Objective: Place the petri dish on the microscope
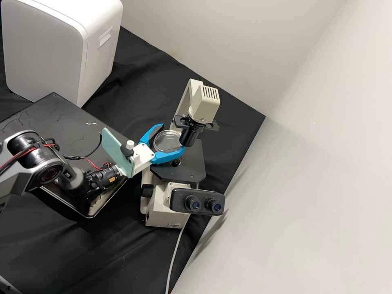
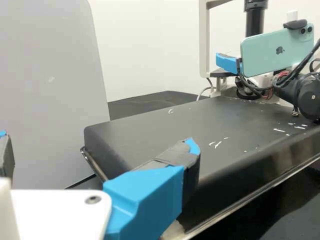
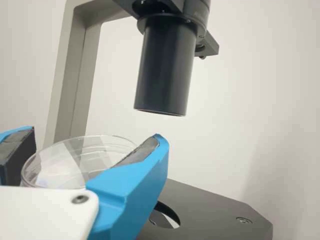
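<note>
Clamped around the clear petri dish (image 1: 165, 140), the right gripper's (image 1: 173, 137) 2 blue fingers hold it level above the microscope's (image 1: 169, 200) dark stage (image 1: 194, 165), just beside the black condenser tube (image 1: 190, 132). Over by a scuffed black tray (image 2: 235, 125), the left gripper (image 2: 97, 150) has its jaws apart, nothing between them.
</note>
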Robot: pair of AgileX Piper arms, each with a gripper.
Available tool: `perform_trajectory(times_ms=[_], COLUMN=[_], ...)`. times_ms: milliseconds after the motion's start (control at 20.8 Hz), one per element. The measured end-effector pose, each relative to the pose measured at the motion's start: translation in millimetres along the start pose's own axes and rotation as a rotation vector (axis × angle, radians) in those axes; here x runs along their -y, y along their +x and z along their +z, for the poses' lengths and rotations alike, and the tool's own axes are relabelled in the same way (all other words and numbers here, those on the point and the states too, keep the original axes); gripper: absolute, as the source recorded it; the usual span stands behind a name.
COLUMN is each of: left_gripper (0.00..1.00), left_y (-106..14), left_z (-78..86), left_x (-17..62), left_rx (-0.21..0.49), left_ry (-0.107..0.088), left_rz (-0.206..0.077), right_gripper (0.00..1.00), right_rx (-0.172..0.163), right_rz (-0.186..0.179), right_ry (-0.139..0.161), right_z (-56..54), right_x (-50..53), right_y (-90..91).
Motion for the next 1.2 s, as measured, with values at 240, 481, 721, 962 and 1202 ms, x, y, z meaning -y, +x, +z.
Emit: perform_trajectory(times_ms=[240,481,721,962,1202], left_gripper=[1.0,1.0,1.0,1.0,1.0], left_y=[0.2,0.3,0.6,1.4,1.5], left_z=[-0.7,-1.0,-2.3,-2.8,-2.8], left_x=[-0.1,-0.2,-0.5,1.0,1.1], left_rx=[-0.004,-0.006,-0.014,-0.016,-0.016], left_ry=[0.0,0.0,-0.001,-0.022,-0.022], left_rz=[0.001,0.001,0.003,-0.004,-0.005], right_gripper=[0.0,1.0,1.0,1.0,1.0], right_rx=[-0.001,-0.001,-0.001,-0.001,-0.001], right_rz=[-0.001,-0.001,-0.001,-0.001,-0.001], right_ry=[-0.001,-0.001,-0.001,-0.024,-0.024], right_z=[0.0,0.0,0.0,0.0,0.0], right_x=[0.0,0.0,0.0,0.0,0.0], right_y=[0.0,0.0,0.0,0.0,0.0])
